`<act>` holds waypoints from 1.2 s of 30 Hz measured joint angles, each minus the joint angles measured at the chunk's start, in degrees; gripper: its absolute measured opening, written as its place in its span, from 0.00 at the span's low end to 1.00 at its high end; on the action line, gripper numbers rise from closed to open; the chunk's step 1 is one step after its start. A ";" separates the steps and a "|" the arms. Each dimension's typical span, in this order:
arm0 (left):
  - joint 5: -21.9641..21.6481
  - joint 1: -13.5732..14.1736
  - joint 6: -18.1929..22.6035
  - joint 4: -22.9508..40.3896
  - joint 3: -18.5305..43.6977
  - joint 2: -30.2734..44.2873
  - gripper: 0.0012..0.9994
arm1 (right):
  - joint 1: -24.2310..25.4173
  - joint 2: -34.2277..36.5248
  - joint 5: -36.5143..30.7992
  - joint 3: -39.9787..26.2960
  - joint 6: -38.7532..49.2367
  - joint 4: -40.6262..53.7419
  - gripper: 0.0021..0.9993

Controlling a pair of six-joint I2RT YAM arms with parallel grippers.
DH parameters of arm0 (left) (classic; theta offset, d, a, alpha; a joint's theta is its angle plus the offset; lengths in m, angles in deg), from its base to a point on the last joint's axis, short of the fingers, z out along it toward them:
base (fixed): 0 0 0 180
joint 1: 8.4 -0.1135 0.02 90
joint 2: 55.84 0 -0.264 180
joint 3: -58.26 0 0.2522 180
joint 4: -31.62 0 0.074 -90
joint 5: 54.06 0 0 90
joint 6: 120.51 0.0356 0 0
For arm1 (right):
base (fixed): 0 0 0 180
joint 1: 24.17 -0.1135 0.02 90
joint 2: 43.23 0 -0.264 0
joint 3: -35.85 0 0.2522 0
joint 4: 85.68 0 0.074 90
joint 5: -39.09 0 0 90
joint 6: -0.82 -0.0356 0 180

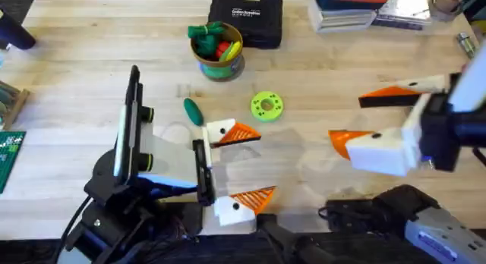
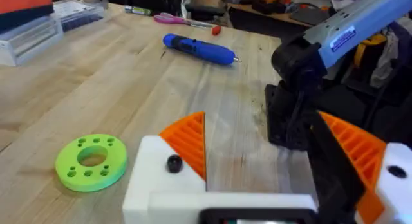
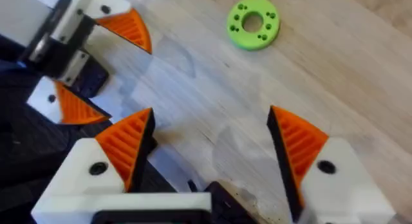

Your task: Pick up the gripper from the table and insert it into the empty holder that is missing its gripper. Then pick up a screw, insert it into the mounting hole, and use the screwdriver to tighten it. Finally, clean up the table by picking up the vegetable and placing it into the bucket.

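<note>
- Overhead view: the left tool (image 1: 264,164) is spread open and grasps nothing. Each of its white holders (image 1: 221,130) carries an orange ribbed fingertip (image 1: 241,133).
- The right tool (image 1: 347,118) is likewise released and empty. Both of its jaws show orange fingertips, and I judge the insertion step not yet done.
- The dark green vegetable (image 1: 193,111) lies on the counter (image 1: 76,74), near the left tool at about its 10 o'clock. Its long axis runs roughly from 11 to 5 o'clock.
- The left arm is clearly the nearer; the right tool is well apart, at the vegetable's 3 o'clock.
- The bucket (image 1: 220,67), already holding bunched toy vegetables, stands at about 1 o'clock from the vegetable. The green disc (image 1: 266,105) lies between the vegetable and the right tool.
- Left wrist view: a dark screw head (image 2: 174,163) sits in the near holder's mounting hole. Whether it is tight cannot be told.
- The blue screwdriver (image 2: 198,49) lies flat on the counter, well beyond the open fingers.
- Right wrist view: the orange pads (image 3: 125,143) stand apart with bare counter between them, the green disc farther off.
- Judgement: the cleanup remains. The left tool would need to turn across the vegetable's long axis before closing.
</note>
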State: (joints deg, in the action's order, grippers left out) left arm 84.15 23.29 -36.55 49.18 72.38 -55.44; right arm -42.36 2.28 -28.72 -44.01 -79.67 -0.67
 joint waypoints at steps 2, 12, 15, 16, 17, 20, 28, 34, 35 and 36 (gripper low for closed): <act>0.00 0.00 0.00 0.00 0.00 0.00 0.99 | 0.00 -1.89 0.62 0.00 0.17 0.37 0.99; 0.00 0.00 0.00 0.00 0.00 0.00 0.99 | 0.00 -3.14 1.47 0.28 0.38 2.72 0.99; 0.00 0.00 0.00 0.02 0.00 0.00 0.99 | 0.00 -3.14 1.49 0.28 0.38 2.74 0.99; 0.00 0.00 0.00 0.01 0.00 0.00 0.99 | 0.00 -3.14 1.47 0.28 0.38 2.74 0.99; 0.00 0.00 0.00 0.00 0.00 0.00 0.99 | 0.00 -3.14 1.47 0.28 0.38 2.76 0.99; -0.01 0.00 0.01 0.02 0.00 0.00 1.00 | 0.00 -3.15 1.47 0.28 0.36 2.77 0.99; -0.04 0.00 0.33 0.00 0.00 0.00 0.04 | 0.00 -3.16 1.49 0.28 0.36 2.79 0.99; 0.00 0.00 0.26 0.00 0.00 0.00 0.00 | 0.00 -3.14 1.47 0.28 0.36 2.94 0.99; 0.00 0.00 0.26 0.00 0.00 0.00 0.00 | 0.00 -3.14 1.49 0.28 0.36 2.96 0.99; 0.00 0.00 0.26 0.00 0.00 0.00 0.00 | 0.00 -3.14 1.49 0.28 0.36 2.98 0.99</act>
State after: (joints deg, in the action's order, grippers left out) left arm 84.15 23.29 -36.29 49.18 72.38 -55.44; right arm -42.36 -0.86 -27.22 -43.73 -79.31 2.32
